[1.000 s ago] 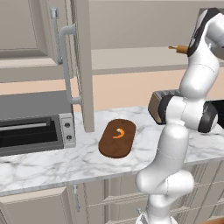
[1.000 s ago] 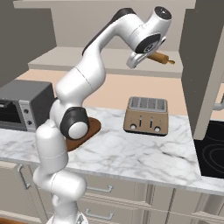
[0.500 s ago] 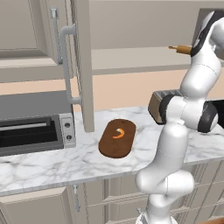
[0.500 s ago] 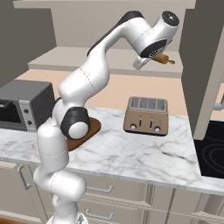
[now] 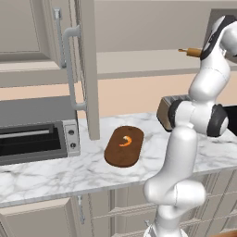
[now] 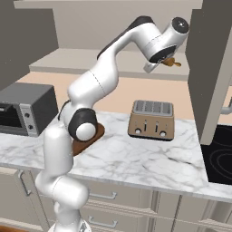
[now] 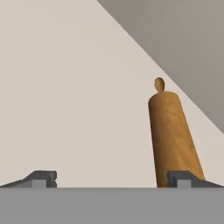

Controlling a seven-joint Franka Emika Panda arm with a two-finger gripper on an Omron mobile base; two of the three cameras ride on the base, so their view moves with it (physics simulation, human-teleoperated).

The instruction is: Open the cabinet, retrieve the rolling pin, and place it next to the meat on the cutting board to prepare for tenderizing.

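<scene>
Retrieval step: fully spread, empty fingers (image 7: 43,178) are presented at the rolling pin (image 7: 173,138), apparently off-centre; recentring is required.

The arm's upper links now reach further into the open cabinet (image 6: 213,68), carrying the hand (image 7: 111,179) along the shelf (image 5: 152,62) toward its right end compared with a second ago. In the right base view the wrist covers more of the rolling pin (image 6: 171,63), leaving just a short stub and knob past it. In the left base view the white forearm sits closer over the pin's end.
</scene>
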